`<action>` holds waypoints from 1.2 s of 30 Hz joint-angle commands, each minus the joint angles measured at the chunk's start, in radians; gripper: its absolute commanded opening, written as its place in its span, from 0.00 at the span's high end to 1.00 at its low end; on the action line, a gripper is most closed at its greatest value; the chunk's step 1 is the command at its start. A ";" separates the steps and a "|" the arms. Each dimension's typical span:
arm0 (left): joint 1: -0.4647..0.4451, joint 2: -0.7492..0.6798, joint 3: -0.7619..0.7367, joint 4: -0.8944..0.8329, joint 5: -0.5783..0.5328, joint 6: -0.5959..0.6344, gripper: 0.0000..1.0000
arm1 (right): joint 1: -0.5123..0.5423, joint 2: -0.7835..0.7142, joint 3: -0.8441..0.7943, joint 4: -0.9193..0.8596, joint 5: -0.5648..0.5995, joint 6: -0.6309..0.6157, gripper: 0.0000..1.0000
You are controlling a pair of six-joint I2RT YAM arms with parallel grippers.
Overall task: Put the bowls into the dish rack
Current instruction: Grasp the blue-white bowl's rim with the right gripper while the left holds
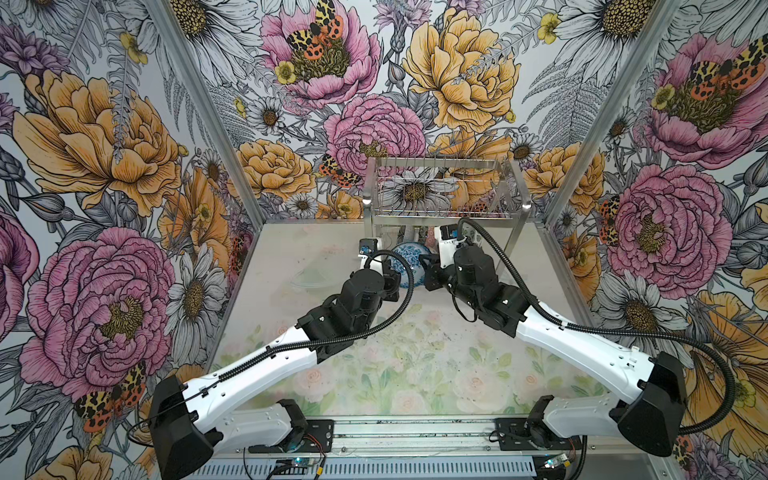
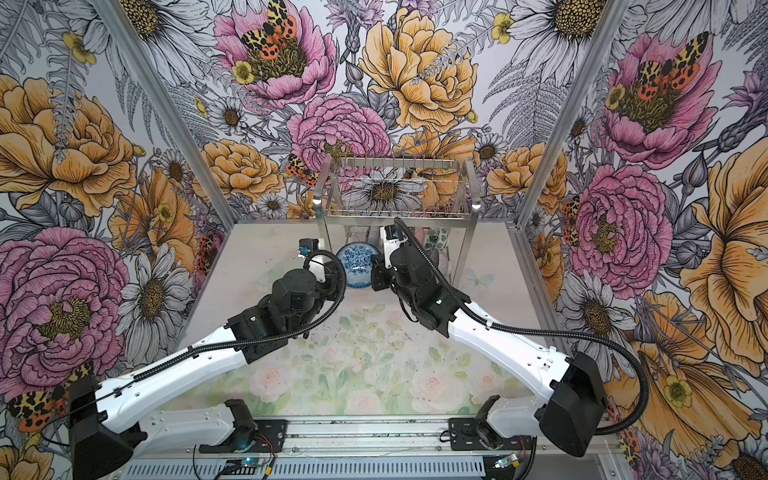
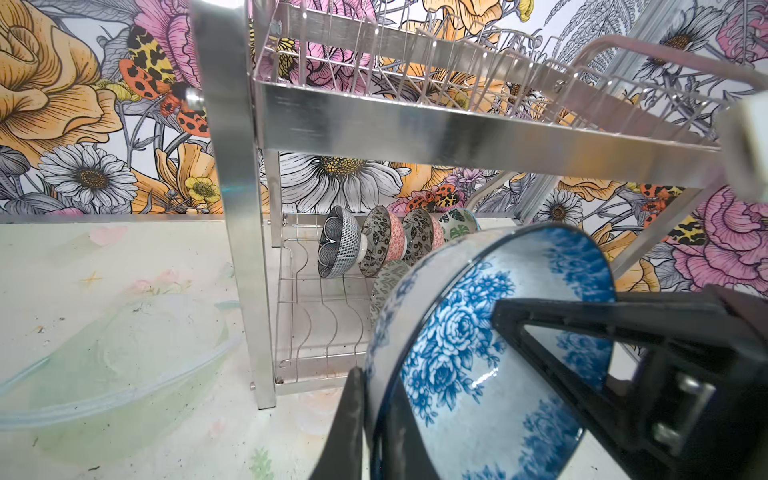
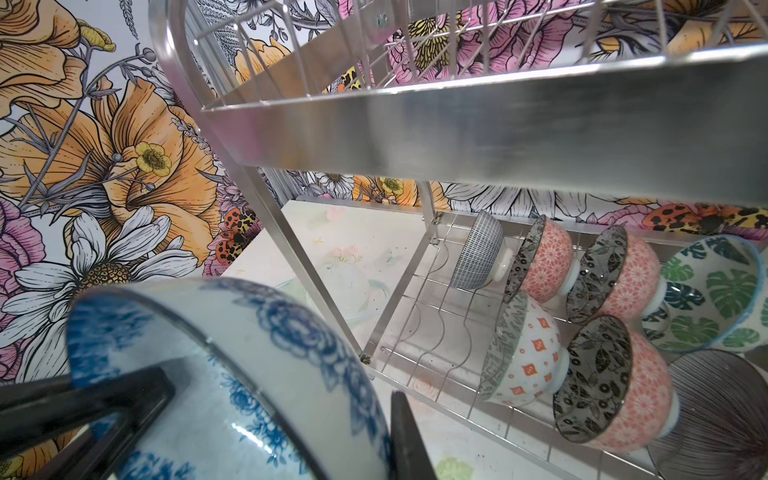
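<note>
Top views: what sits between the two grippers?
The blue floral bowl, gripped by both: left gripper on one side of its rim, right gripper on the opposite. Both top views show it.

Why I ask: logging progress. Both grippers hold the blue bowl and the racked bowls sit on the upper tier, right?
Wrong tier: the right wrist view shows the racked bowls on the rack's lower shelf. Both grippers do hold the blue bowl.

The bench (image 1: 399, 374) top bears a faded pastel rose print, flecked with dark specks. A pale-green shape is printed on it, left of centre. Bold floral wallpaper (image 1: 104, 166) covers the surrounding walls.
</note>
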 commanded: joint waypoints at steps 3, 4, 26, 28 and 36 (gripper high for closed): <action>0.073 -0.074 0.023 -0.052 0.030 -0.024 0.32 | 0.003 -0.009 0.035 0.019 0.050 -0.007 1.00; 0.085 -0.079 0.029 -0.081 0.037 -0.021 0.14 | 0.004 -0.006 0.035 0.014 0.063 -0.005 1.00; 0.398 -0.227 -0.039 -0.314 0.190 0.086 0.01 | 0.152 0.375 0.238 -0.073 0.767 -0.115 1.00; 0.408 -0.223 -0.039 -0.313 0.200 0.090 0.01 | 0.153 0.418 0.267 -0.076 0.800 -0.134 1.00; 0.452 -0.198 -0.039 -0.293 0.249 0.103 0.01 | 0.143 0.552 0.347 -0.082 0.880 -0.194 1.00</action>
